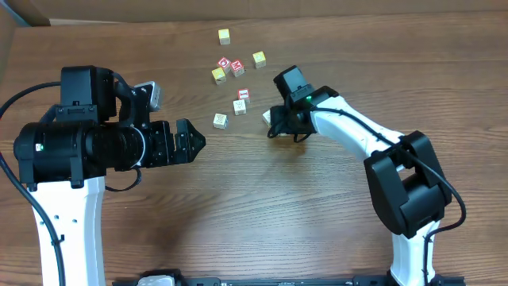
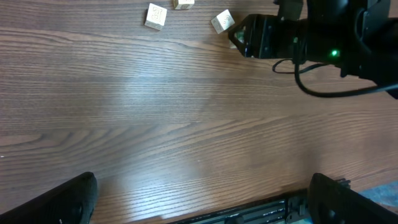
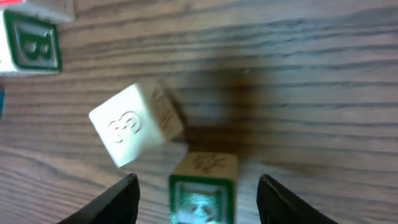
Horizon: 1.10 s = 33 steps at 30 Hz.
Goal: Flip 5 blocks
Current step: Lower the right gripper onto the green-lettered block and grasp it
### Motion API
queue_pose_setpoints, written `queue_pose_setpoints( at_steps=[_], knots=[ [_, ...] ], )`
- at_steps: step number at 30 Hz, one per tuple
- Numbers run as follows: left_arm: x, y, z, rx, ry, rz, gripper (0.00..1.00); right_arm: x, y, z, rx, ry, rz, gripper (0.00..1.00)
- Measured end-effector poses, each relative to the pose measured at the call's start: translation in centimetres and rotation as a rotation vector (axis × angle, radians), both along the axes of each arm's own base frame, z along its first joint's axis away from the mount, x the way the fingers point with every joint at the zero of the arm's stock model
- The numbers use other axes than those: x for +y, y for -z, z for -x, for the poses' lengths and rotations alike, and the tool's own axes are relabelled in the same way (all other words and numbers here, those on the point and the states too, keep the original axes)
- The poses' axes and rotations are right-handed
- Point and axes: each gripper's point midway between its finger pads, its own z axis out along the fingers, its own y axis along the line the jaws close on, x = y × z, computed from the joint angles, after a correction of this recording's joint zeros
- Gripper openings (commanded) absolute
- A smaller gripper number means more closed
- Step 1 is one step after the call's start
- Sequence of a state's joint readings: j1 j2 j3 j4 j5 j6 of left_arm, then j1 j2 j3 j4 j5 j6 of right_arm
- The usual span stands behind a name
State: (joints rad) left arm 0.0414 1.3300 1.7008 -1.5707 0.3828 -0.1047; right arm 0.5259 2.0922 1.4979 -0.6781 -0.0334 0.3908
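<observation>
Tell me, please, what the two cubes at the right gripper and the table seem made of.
The tilted pale cube looks like matte, cream-painted wood, with figures seemingly pressed into its faces. The green-bordered cube also looks wooden, its top bare with a drawing, its front painted green. The table shows streaked grain and a soft sheen: varnished wood or laminate, I cannot tell.

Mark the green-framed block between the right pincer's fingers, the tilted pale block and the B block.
green-framed block (image 3: 202, 202), right wrist view, front face.
tilted pale block (image 3: 127, 127), right wrist view, left face.
B block (image 3: 31, 46), right wrist view, letter face.
</observation>
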Motion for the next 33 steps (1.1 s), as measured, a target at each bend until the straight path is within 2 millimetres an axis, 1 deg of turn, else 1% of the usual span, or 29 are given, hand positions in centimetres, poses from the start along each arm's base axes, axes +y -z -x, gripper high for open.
queue_pose_setpoints(
  at_steps=[2,4,7,9,12,16,20,22,24,26,28,29,30,33],
  knots=[
    [0.0,0.0,0.0,0.0,0.0,0.0,1.0,0.1,0.0,0.2,0.001,-0.006,0.004,0.5],
    [0.0,0.0,0.0,0.0,0.0,0.0,1.0,-0.2,0.2,0.5,0.017,-0.003,0.018,0.44],
    [0.0,0.0,0.0,0.0,0.0,0.0,1.0,-0.4,0.3,0.7,0.026,-0.002,0.027,0.39],
    [0.0,0.0,0.0,0.0,0.0,0.0,1.0,-0.5,0.3,0.8,0.026,-0.001,0.03,0.32],
    [0.0,0.0,0.0,0.0,0.0,0.0,1.0,-0.4,0.3,0.7,0.024,0.001,0.03,0.3],
    [0.0,0.0,0.0,0.0,0.0,0.0,1.0,-0.5,0.3,0.9,0.032,0.001,0.035,0.22],
    [0.0,0.0,0.0,0.0,0.0,0.0,1.0,-1.2,0.1,2.0,0.083,0.001,0.065,0.2],
    [0.0,0.0,0.0,0.0,0.0,0.0,1.0,-1.6,-0.3,2.7,0.109,0.001,0.079,0.2],
    [0.0,0.0,0.0,0.0,0.0,0.0,1.0,-1.9,-1.6,3.4,0.121,-0.002,0.087,0.2],
    [0.0,0.0,0.0,0.0,0.0,0.0,1.0,-2.0,-3.3,4.0,0.118,-0.006,0.086,0.2],
    [0.0,0.0,0.0,0.0,0.0,0.0,1.0,-2.0,-6.1,4.8,0.103,-0.008,0.073,0.18],
    [0.0,0.0,0.0,0.0,0.0,0.0,1.0,-1.9,-7.7,5.2,0.089,-0.006,0.057,0.15],
    [0.0,0.0,0.0,0.0,0.0,0.0,1.0,-1.8,-9.3,5.8,0.074,-0.002,0.042,0.15],
    [0.0,0.0,0.0,0.0,0.0,0.0,1.0,-1.8,-13.2,7.6,0.048,0.024,0.001,0.15]
  ],
)
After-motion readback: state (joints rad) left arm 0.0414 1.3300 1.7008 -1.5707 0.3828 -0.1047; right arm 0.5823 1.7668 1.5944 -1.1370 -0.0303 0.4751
